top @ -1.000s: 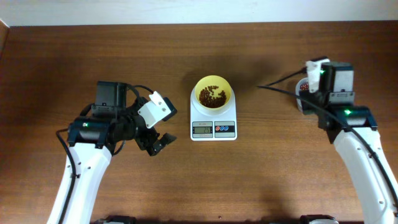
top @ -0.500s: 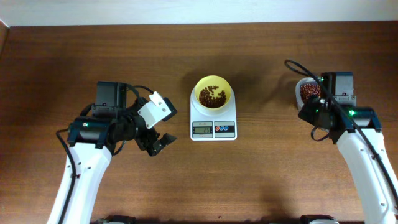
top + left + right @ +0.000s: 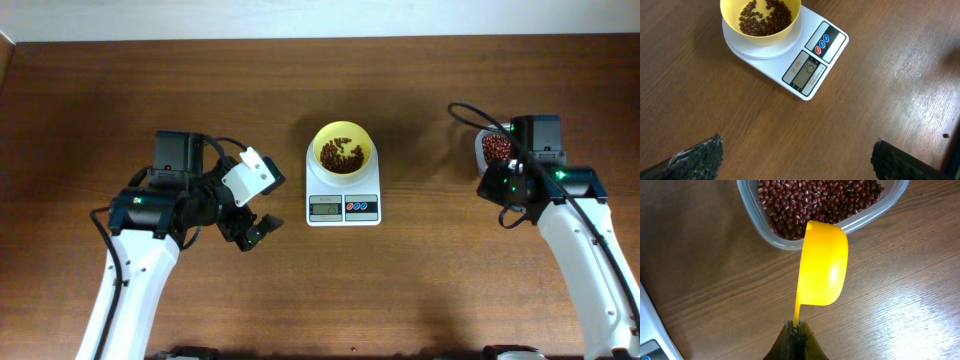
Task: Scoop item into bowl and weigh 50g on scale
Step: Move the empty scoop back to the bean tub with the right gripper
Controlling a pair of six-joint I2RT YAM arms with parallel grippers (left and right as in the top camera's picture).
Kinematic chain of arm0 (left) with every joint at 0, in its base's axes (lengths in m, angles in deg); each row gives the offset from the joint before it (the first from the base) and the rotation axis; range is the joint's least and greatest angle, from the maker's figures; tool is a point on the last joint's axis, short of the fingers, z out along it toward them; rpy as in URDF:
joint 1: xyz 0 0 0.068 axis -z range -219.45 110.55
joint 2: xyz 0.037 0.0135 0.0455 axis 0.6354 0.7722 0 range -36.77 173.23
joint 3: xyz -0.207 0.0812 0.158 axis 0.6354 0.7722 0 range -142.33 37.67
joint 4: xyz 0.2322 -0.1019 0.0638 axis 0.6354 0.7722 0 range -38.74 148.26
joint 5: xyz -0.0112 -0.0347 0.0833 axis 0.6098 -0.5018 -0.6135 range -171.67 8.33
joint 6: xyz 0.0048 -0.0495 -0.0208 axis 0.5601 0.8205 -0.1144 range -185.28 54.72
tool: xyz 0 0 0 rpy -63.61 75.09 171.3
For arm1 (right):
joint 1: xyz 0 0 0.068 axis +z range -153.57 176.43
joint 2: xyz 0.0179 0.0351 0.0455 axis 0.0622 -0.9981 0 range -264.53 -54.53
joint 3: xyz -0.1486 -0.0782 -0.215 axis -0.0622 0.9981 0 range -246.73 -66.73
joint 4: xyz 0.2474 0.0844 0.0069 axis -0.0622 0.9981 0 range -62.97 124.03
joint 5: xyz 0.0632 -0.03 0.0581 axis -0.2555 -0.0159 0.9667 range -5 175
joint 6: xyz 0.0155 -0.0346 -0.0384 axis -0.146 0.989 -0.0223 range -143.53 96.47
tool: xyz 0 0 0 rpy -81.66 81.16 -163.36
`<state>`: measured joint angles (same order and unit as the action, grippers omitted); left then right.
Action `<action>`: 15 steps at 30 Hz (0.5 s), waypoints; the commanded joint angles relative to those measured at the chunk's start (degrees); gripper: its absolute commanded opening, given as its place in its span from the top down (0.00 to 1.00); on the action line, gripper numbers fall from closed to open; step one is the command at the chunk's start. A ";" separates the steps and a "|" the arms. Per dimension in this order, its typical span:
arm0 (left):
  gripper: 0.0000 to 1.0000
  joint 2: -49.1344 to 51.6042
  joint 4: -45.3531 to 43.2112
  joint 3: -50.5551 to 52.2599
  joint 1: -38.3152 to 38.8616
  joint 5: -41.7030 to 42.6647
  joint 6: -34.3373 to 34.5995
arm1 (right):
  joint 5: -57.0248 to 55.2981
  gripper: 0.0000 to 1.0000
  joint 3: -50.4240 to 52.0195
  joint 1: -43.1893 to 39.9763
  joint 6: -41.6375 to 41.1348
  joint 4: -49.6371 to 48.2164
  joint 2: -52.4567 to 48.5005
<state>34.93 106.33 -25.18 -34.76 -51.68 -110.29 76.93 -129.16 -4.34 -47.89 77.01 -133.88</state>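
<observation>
At table centre: the scale (image 3: 344, 197) sits square on the wooden table (image 3: 320, 300), with its display (image 3: 806, 72) and red and blue buttons on the near edge. Digits are lit on the display; I cannot read them with certainty.

On the scale platform: the bowl (image 3: 760, 40), upright, centred on the round plate. A loose, shallow layer of beans (image 3: 762, 17) covers part of its floor, with bare yellow showing between the patches.

Left side: the left gripper (image 3: 797, 142) hangs above the table, near the scale's front-left corner and apart from it. Its jaws are spread wide with nothing between them. Both dark fingers (image 3: 697, 157) show at the bottom corners of the wrist view.

Right side: the tub (image 3: 770, 230), clear plastic, stands well apart from the scale and is filled with more beans. The right gripper (image 3: 796, 330) is clamped on the thin handle of the scoop (image 3: 822, 265). The scoop's cup points away from the wrist, and its far lip overlaps the tub's near rim. Only the cup's smooth yellow surface is visible from the wrist camera; whether it carries beans, I cannot tell. In the overhead view the wrist body covers the scoop.
</observation>
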 commanded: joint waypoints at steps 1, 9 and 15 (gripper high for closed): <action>0.01 -0.02 0.09 0.20 -0.35 0.17 -0.76 | -0.11 0.96 0.00 -0.33 5.33 -1.16 -1.07; 0.01 -0.02 0.09 0.20 -0.35 0.17 -0.79 | 4.37 0.96 -0.31 -0.33 9.70 -0.66 -0.81; 0.01 -0.02 0.09 0.20 -0.35 0.17 -0.76 | 8.17 0.96 -5.90 -0.37 12.17 -2.16 1.92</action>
<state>34.93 106.33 -25.18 -34.76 -51.68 -110.29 84.71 -133.25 -4.34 -37.68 75.89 -133.42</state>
